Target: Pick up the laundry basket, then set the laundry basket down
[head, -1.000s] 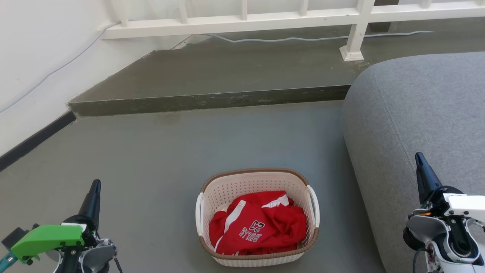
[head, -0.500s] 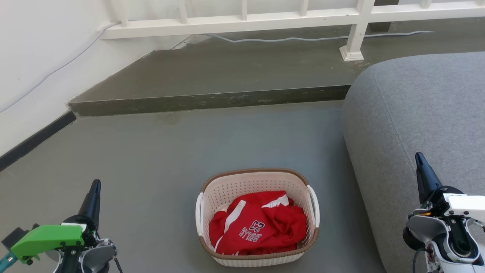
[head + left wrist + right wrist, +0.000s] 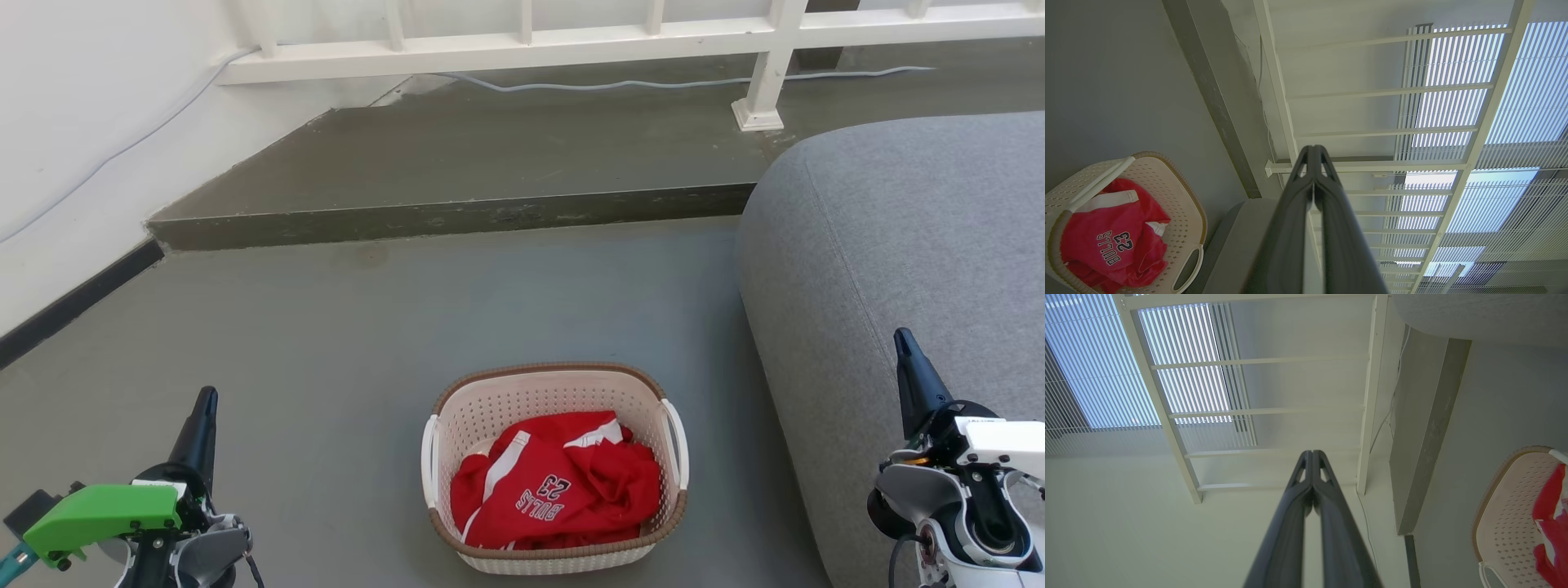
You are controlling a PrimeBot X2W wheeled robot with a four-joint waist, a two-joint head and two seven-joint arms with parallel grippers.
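Laundry basket [image 3: 539,400] sits on the grey floor [image 3: 367,343], near the sofa [image 3: 898,245] edge (red jersey [image 3: 563,490] heaped inside). It lies between the left gripper [image 3: 208,396] and the right gripper [image 3: 900,336], well apart from both, each with fingers pressed together and empty.

— What stood at the right of the frame?
— A grey sofa [image 3: 898,229], on grey floor [image 3: 367,327]. A raised step [image 3: 449,219] crossed the middle; a white railing [image 3: 571,41] ran along the top, with a white wall [image 3: 82,98] at upper left.
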